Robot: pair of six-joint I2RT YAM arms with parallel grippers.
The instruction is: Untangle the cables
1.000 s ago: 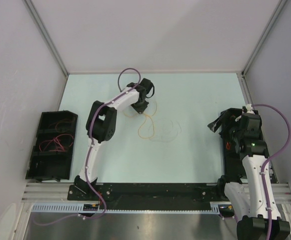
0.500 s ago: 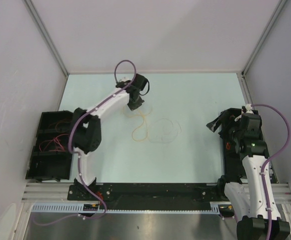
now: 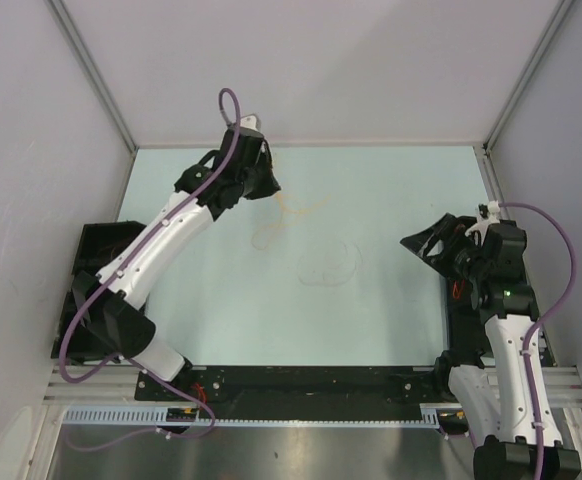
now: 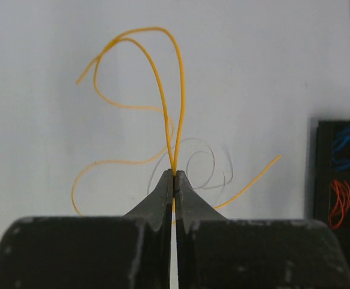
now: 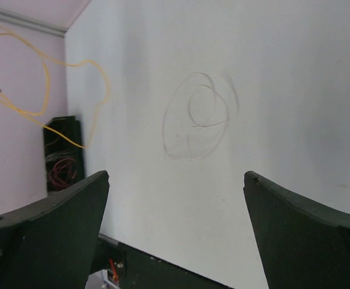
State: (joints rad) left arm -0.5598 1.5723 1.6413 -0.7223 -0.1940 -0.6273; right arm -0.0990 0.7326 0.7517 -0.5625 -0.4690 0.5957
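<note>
My left gripper (image 3: pixel 268 186) is raised toward the back of the table, shut on a thin orange cable (image 3: pixel 293 209). In the left wrist view the orange cable (image 4: pixel 163 90) runs up out of the closed tips (image 4: pixel 174 175) in long loops. A pale, hair-fine cable (image 3: pixel 329 262) lies coiled on the table's middle, also seen as pale cable loops (image 4: pixel 208 162) beyond the orange one and apart from it. My right gripper (image 3: pixel 426 244) hovers at the right edge, open and empty (image 5: pixel 176 174), facing the pale cable (image 5: pixel 194 125) and the hanging orange cable (image 5: pixel 106 87).
A black tray (image 3: pixel 101 290) with red wires sits off the table's left edge. Another black tray (image 4: pixel 337 174) on the right holds blue and orange wires, partly under the right arm (image 3: pixel 506 330). Grey walls close in the back and sides.
The left arm swung back and to the left, lifting the orange cable away from the pale coil, which stays on the table. The right gripper edged slightly left.
</note>
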